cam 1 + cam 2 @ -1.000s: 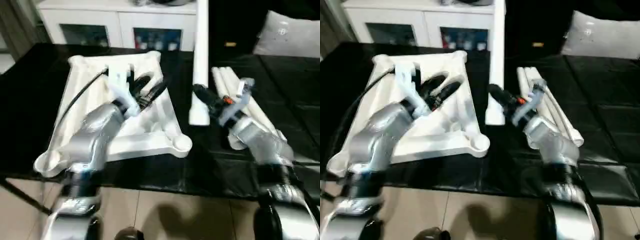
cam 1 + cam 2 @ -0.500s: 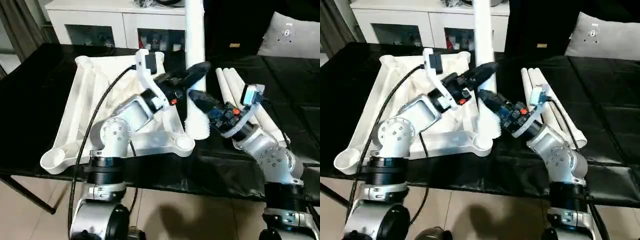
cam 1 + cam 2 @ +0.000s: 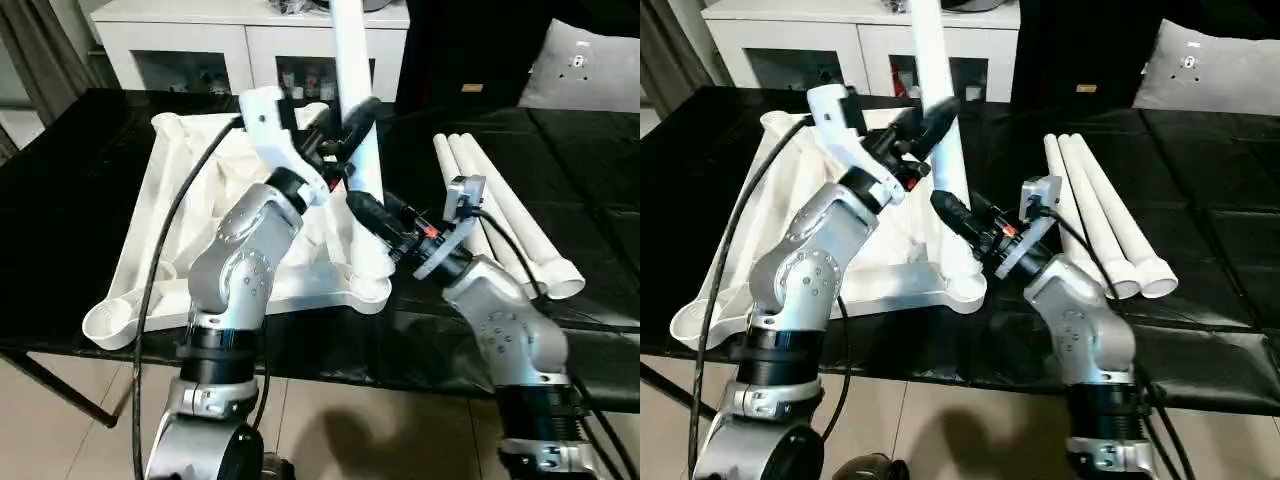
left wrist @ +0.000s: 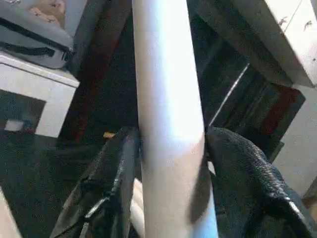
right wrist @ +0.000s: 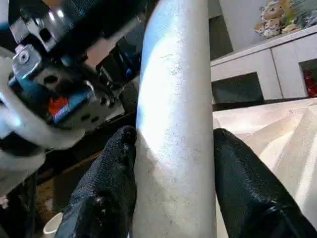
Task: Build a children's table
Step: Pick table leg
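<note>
The white table top (image 3: pixel 180 230) lies upside down on the black surface, ribbed underside up. One white leg (image 3: pixel 345 60) stands nearly upright, leaning slightly. Its wide lower end is at the near right corner socket (image 3: pixel 372 288); I cannot tell if it is seated. High on this leg my left gripper (image 3: pixel 350 125) is shut, and the left wrist view shows both fingers (image 4: pixel 119 163) pressed to it. Lower down, my right gripper (image 3: pixel 368 212) is shut on the same leg (image 5: pixel 173 99), a finger on each side.
Three more white legs (image 3: pixel 500 210) lie side by side on the black surface to the right. A white cabinet (image 3: pixel 200 40) with glass fronts stands behind. A white cushion (image 3: pixel 590 70) sits at the far right. The black surface's front edge (image 3: pixel 300 350) is near.
The left gripper has closed its fingers around the upper leg. The leg has shifted left, so its lower end now stands at the near right corner socket.
</note>
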You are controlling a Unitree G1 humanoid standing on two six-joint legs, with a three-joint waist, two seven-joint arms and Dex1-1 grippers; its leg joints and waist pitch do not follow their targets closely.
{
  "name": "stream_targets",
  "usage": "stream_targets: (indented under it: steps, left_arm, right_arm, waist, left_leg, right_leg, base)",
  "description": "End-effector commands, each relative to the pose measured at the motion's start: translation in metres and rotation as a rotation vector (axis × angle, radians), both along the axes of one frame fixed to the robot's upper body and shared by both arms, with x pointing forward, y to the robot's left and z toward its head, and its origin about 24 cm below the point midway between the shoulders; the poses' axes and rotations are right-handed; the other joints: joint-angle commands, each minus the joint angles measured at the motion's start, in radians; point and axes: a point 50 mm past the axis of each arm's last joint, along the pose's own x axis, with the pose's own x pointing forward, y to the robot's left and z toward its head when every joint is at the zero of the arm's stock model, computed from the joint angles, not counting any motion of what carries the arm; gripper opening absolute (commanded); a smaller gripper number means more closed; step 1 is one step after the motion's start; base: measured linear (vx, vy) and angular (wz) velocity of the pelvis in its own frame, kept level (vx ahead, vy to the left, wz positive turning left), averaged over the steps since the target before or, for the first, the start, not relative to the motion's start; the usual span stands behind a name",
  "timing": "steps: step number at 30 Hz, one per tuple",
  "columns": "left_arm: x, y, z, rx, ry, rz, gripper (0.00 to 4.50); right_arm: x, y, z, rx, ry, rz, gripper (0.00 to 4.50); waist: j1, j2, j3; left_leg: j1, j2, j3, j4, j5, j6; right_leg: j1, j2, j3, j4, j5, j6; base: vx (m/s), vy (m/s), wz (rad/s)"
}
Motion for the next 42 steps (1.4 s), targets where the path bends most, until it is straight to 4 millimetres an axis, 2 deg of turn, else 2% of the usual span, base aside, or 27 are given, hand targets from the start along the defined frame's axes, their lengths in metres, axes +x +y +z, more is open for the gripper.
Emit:
stream_targets:
  steps: [1,3,8,9,11,19,20,21,28,29,33,34,37,42]
  left_arm:
    - [-0.003,-0.01,0.003,-0.006,-0.016,-0.022,2.11]
    - [-0.003,-0.011,0.002,-0.012,-0.012,-0.026,1.88]
    - [-0.005,-0.016,-0.002,0.01,-0.001,-0.061,1.79]
    - [-0.006,-0.017,-0.003,0.017,0.001,-0.067,1.79]
    - [-0.007,-0.02,-0.005,0.043,0.002,-0.083,1.78]
    - [-0.01,-0.023,-0.01,0.054,0.024,-0.12,1.76]
    - [-0.011,-0.024,-0.01,0.055,0.034,-0.133,2.32]
    - [-0.011,-0.024,-0.011,0.056,0.036,-0.135,2.46]
    - [-0.01,-0.023,-0.012,0.066,0.042,-0.12,2.94]
    - [-0.009,-0.022,-0.011,0.051,0.043,-0.11,2.67]
    - [-0.008,-0.019,-0.01,0.029,0.046,-0.096,2.45]
    - [-0.008,-0.018,-0.009,0.022,0.044,-0.091,2.16]
    - [-0.007,-0.016,-0.007,0.008,0.037,-0.085,1.98]
    - [-0.005,-0.015,-0.01,0.036,0.045,-0.058,1.86]
  right_arm:
    - [0.0,0.003,0.001,-0.007,-0.019,-0.006,1.88]
    - [0.0,0.004,0.001,-0.02,-0.022,-0.007,1.88]
    - [-0.002,0.007,0.0,-0.034,-0.03,0.01,1.88]
    - [-0.002,0.007,0.0,-0.038,-0.031,0.015,1.88]
    - [-0.002,0.008,-0.001,-0.053,-0.038,0.026,1.88]
    - [-0.002,0.009,-0.001,-0.08,-0.049,0.042,1.88]
    - [-0.002,0.008,-0.001,-0.087,-0.051,0.04,1.88]
    - [-0.002,0.008,-0.001,-0.089,-0.051,0.039,1.88]
    - [-0.001,0.008,-0.002,-0.099,-0.05,0.039,1.87]
    - [-0.001,0.008,-0.002,-0.099,-0.05,0.04,1.87]
    - [-0.001,0.007,-0.002,-0.1,-0.05,0.037,1.87]
    - [-0.001,0.007,-0.003,-0.102,-0.05,0.039,1.87]
    - [-0.002,0.007,-0.004,-0.105,-0.049,0.042,1.86]
    - [0.0,0.006,-0.008,-0.155,-0.018,-0.009,1.86]
  waist:
    - [-0.001,0.001,-0.072]
    - [-0.002,-0.003,-0.072]
    - [-0.002,-0.003,-0.071]
    - [-0.003,-0.007,-0.071]
    - [-0.002,-0.004,-0.071]
    - [-0.002,-0.004,-0.071]
    - [-0.002,-0.004,-0.071]
    - [-0.003,-0.004,-0.071]
    - [-0.002,-0.005,-0.071]
    - [-0.003,-0.005,-0.071]
    - [-0.003,-0.005,-0.071]
    - [-0.002,-0.005,-0.071]
    - [-0.003,0.0,-0.072]
    - [-0.004,0.001,-0.072]
  left_leg:
    - [0.026,0.086,-0.042,-0.067,-0.133,0.041]
    - [0.026,0.086,-0.042,-0.067,-0.138,0.04]
    - [0.026,0.085,-0.041,-0.068,-0.145,0.038]
    - [0.026,0.085,-0.041,-0.068,-0.141,0.04]
    - [0.025,0.085,-0.041,-0.067,-0.137,0.043]
    - [0.025,0.085,-0.041,-0.066,-0.139,0.045]
    - [0.026,0.086,-0.041,-0.066,-0.139,0.045]
    - [0.026,0.085,-0.041,-0.066,-0.139,0.045]
    - [0.025,0.085,-0.041,-0.066,-0.133,0.051]
    - [0.026,0.085,-0.041,-0.066,-0.137,0.05]
    - [0.026,0.085,-0.041,-0.065,-0.14,0.05]
    - [0.025,0.085,-0.041,-0.065,-0.136,0.051]
    - [0.026,0.085,-0.042,-0.065,-0.138,0.051]
    - [0.026,0.085,-0.042,-0.065,-0.142,0.047]
  right_leg:
    - [0.039,-0.102,0.048,-0.079,0.036,-0.199]
    - [0.04,-0.101,0.048,-0.078,0.046,-0.2]
    - [0.04,-0.102,0.049,-0.078,0.043,-0.201]
    - [0.042,-0.102,0.049,-0.078,0.047,-0.202]
    - [0.041,-0.102,0.049,-0.077,0.047,-0.202]
    - [0.041,-0.102,0.049,-0.079,0.034,-0.204]
    - [0.041,-0.102,0.049,-0.078,0.035,-0.204]
    - [0.041,-0.101,0.049,-0.078,0.035,-0.206]
    - [0.041,-0.102,0.049,-0.078,0.034,-0.206]
    - [0.041,-0.101,0.048,-0.079,0.032,-0.207]
    - [0.042,-0.102,0.049,-0.079,0.035,-0.208]
    - [0.042,-0.102,0.049,-0.078,0.038,-0.208]
    - [0.041,-0.101,0.048,-0.077,0.047,-0.209]
    - [0.042,-0.1,0.048,-0.078,0.049,-0.208]
  base:
    - [0.0,0.0,0.0]
    - [0.0,0.0,0.0]
    - [0.0,0.0,0.0]
    - [0.0,0.0,0.0]
    - [0.0,0.0,0.0]
    - [0.0,0.0,0.0]
    - [0.0,0.0,0.0]
    - [0.0,0.0,0.0]
    - [0.0,0.0,0.0]
    - [0.0,0.0,0.0]
    - [0.0,0.0,0.0]
    - [0.0,0.0,0.0]
    - [0.0,0.0,0.0]
    - [0.0,0.0,0.0]
